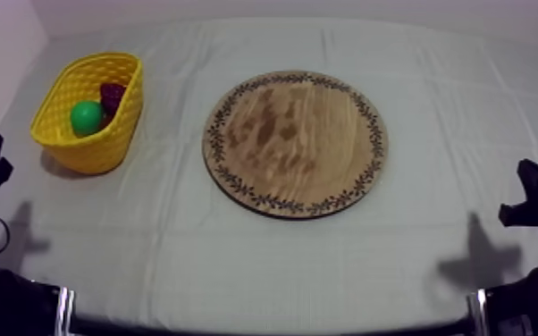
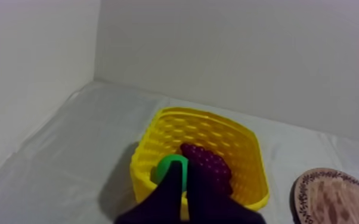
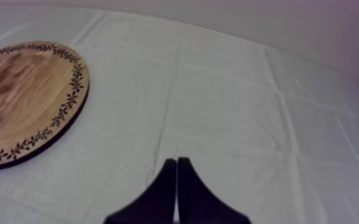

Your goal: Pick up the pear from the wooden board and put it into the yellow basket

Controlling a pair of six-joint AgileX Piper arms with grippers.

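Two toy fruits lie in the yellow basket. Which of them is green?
The pear: it is smooth and bright green. The bunch of grapes beside it in the yellow basket is dark purple and bumpy.

A dark purple bunch of grapes sat near the far left corner of the table. From above it was little more than a dark lump, so its shape was hard to judge. The left wrist view showed a knobbly, beaded surface. A grey-white cloth covered the table from edge to edge, crossed by straight fold creases. Pale walls stood behind the far edge and along the left edge, meeting at that corner.
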